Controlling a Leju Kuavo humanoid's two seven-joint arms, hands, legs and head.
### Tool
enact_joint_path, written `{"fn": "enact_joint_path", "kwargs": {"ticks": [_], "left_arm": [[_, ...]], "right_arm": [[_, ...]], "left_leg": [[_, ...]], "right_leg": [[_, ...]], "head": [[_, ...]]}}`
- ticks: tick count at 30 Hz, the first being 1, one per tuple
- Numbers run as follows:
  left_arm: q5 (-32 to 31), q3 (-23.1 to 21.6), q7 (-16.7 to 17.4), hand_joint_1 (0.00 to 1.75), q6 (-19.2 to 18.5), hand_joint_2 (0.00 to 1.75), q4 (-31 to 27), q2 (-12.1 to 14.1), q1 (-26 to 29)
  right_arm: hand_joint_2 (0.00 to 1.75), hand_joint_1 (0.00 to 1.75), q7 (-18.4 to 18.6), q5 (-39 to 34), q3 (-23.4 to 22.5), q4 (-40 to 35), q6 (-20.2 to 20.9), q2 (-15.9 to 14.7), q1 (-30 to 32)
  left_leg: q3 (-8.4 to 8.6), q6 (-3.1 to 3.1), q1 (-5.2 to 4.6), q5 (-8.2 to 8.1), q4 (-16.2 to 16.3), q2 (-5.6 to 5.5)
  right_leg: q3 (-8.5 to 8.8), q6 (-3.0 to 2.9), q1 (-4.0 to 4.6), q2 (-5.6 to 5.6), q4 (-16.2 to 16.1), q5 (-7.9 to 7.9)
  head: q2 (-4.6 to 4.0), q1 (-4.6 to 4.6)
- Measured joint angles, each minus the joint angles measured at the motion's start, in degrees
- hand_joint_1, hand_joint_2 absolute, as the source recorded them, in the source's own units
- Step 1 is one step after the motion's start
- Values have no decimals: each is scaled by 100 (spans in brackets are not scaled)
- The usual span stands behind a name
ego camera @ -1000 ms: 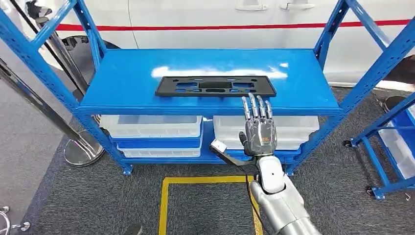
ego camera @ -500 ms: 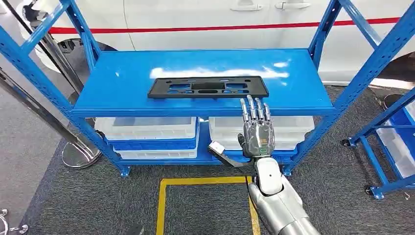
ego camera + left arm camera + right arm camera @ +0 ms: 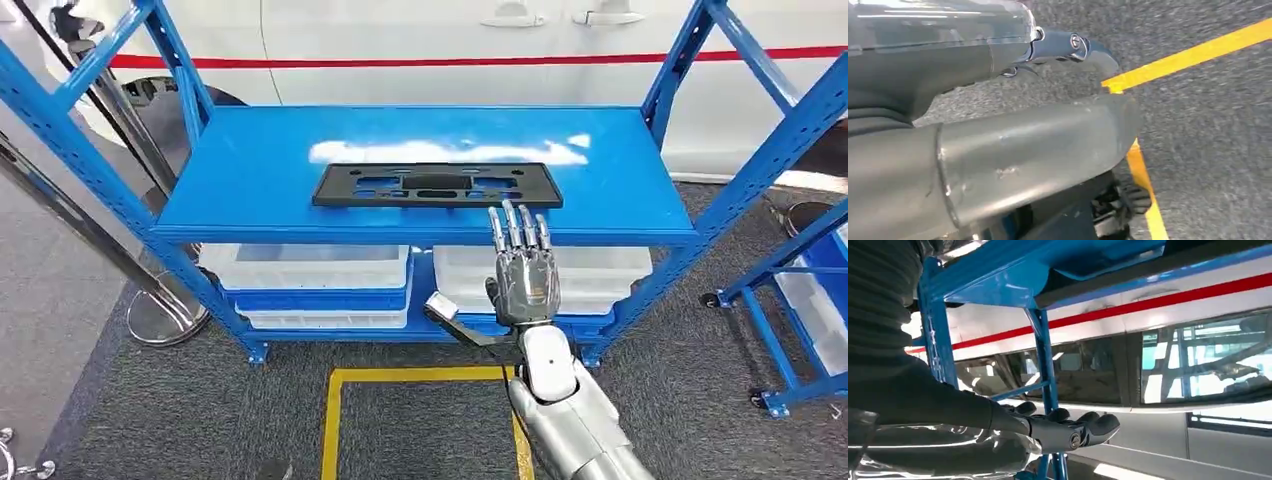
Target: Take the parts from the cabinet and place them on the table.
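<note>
The black part (image 3: 437, 185) is lying flat on the blue shelf (image 3: 250, 170), its long axis running left to right. The right hand (image 3: 525, 270) is hovering near the shelf's front edge, just right of the part's middle, fingers extended and empty. The right wrist view is looking across the shelf top toward the car. The left wrist view is showing the left hand (image 3: 998, 150) over carpet and a yellow line (image 3: 1143, 170); I cannot tell its finger state.
</note>
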Motion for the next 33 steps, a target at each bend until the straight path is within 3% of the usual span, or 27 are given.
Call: {"fn": "enact_joint_path", "kwargs": {"ticks": [3, 5, 6, 8, 9, 10, 12, 13, 14, 15, 16, 18, 20, 21, 23, 24, 25, 26, 27, 29, 30, 31, 32, 33], "left_arm": [[-4, 0, -7, 0, 4, 0, 0, 0, 9], [-24, 0, -13, 0, 7, 0, 0, 0, 2], [-24, 0, -15, 0, 7, 0, 0, 0, -6], [-24, 0, -15, 0, 7, 0, 0, -2, 1], [-24, 0, -15, 0, 7, 0, 0, -2, 20], [-24, 0, -15, 0, 7, 0, 0, -2, 35], [-33, 0, -15, 0, 7, 0, 0, -2, 41], [-33, 0, -17, 0, 9, 0, 0, -2, 37], [-33, 0, -17, 0, 9, 0, 0, 2, 39], [-33, 0, -17, 0, 11, 0, 0, 24, 31], [-37, 0, -22, 0, 17, 0, 0, 20, 17], [-39, -2, -20, 0, 24, 0, 0, 20, 16], [-39, 0, -20, 0, 26, 0, 0, 9, 27], [-37, 0, -20, 0, 28, 0, 0, 9, 13], [-37, 0, -20, 0, 85, 0, 0, 4, -16], [-37, 0, 28, 0, 174, 0, 0, 2, -18], [-39, 0, 68, 0, 247, 0, 0, 2, -15], [-35, 0, 66, 0, 262, 0, 0, -2, -2], [-35, 0, 44, 0, 260, 0, 0, -7, 10], [-35, 0, -20, 0, 234, 0, 0, -22, -5], [-33, 0, -30, 0, 236, 0, 0, -22, -16], [-31, 0, -50, 0, 243, 0, 0, -22, -45], [-26, 0, -57, 0, 245, 0, 2, -22, -47], [-26, 0, -79, 0, 251, 0, 0, -24, -45]], "right_arm": [[175, 0, 7, 0, 7, 0, 0, -20, 16], [175, 0, 7, 0, 9, -15, 0, -20, 10], [175, 0, 7, 0, 9, -15, 0, -20, 0], [175, 0, 7, 0, 13, -15, 0, -20, 18], [175, 0, 4, 0, 13, -15, 0, -20, 34], [175, 0, 4, 0, 13, -15, 0, -20, 45], [175, 0, 4, 0, 13, -15, 0, -20, 45], [175, 0, -11, 0, 13, -20, 0, -20, 39], [175, 0, -15, 0, 15, -17, 0, -20, 46], [175, 0, -17, 0, 15, -15, -2, -24, 28], [175, 0, -22, 0, 15, -17, -2, -22, 32], [175, 0, -48, 0, 15, -22, -4, -22, 42], [175, 0, -48, 0, 15, -50, -9, -22, 17], [175, 0, -55, 0, 15, -50, -7, -22, -23], [175, 0, -55, 0, 15, -50, -7, -22, -27], [175, 0, -61, 0, 15, -48, -7, -22, -7], [175, 0, -66, 0, 15, -48, -6, -24, 9], [175, 0, -68, 0, 15, -48, -4, -24, 10], [175, 0, -74, 0, 15, -48, -7, -26, 7], [175, 0, -103, 0, 15, -48, -5, -30, 4], [175, 0, -111, 0, 15, -37, 0, -39, 6], [175, 0, -111, 0, 17, -35, 0, -37, -9], [175, 0, -111, 0, 20, -37, -2, -31, 6], [175, 0, -107, 0, 22, -31, -2, -44, 9]], "left_leg": [[61, -84, 15, -44, -73, 9], [47, -144, 32, -160, 125, 15], [-149, -166, 36, -318, 493, 15], [-717, -195, 45, -663, 1450, 16], [-961, -196, 45, -691, 1788, 16], [-1069, -181, 44, -554, 1828, 16], [-902, -111, 31, 39, 1181, 15], [-677, -36, 3, 463, 545, 13], [-552, 53, -26, 515, 283, 8], [-522, 96, -77, 494, 251, 15], [-455, 139, -93, 425, 113, 12], [-365, 168, -114, 361, -72, 13], [-93, 179, -33, 377, -248, 3], [-25, 207, -23, 357, -279, 4], [39, 221, -19, 281, -280, 1], [69, 219, -18, 242, -277, -3], [113, 212, -14, 199, -268, -7], [167, 201, -8, 148, -254, -8], [234, 185, -2, 89, -242, -7], [364, 117, 20, -59, -187, -6], [365, 67, 13, -104, -147, -16], [316, 19, 6, -134, -140, -17], [303, -17, 6, -174, -142, -7], [357, -43, 2, -155, -101, -5]], "right_leg": [[17, -122, 29, 15, 26, -65], [140, -212, -13, 14, -22, -109], [177, -248, -11, 3, -22, -141], [248, -270, 13, 0, -21, -217], [295, -274, 27, 3, -20, -260], [352, -277, 38, 12, -20, -304], [508, -270, 63, 31, -20, -410], [613, -263, 79, 32, -26, -483], [653, -254, 60, 27, -55, -536], [660, -217, 89, 29, -65, -554], [656, -168, 36, 39, -99, -547], [730, -90, 40, 15, -113, -470], [730, -49, 47, 11, 70, -484], [582, -27, 50, 11, 341, -556], [15, 46, 21, 11, 1123, -879], [-231, 54, 13, 10, 1391, -1029], [-400, 58, 5, 9, 1474, -1006], [-441, 55, -4, 8, 1327, -811], [-376, 68, -18, 3, 988, -482], [-91, 75, -32, -10, -3, 271], [-115, 40, 2, -10, 8, 51], [-112, -49, 35, -21, -7, 48], [-123, -98, 27, -6, -15, 157], [-119, -137, 35, -2, -20, 135]], "head": [[0, 7], [0, 4], [0, -4], [0, -2], [0, -4], [0, -2], [0, -2], [0, -2], [0, 2], [0, 4], [0, -2], [0, 0], [0, 4], [0, 7], [0, 2], [0, 7], [0, 4], [0, 7], [0, 4], [0, 7], [0, 9], [0, 22], [0, 22], [0, 15]]}}
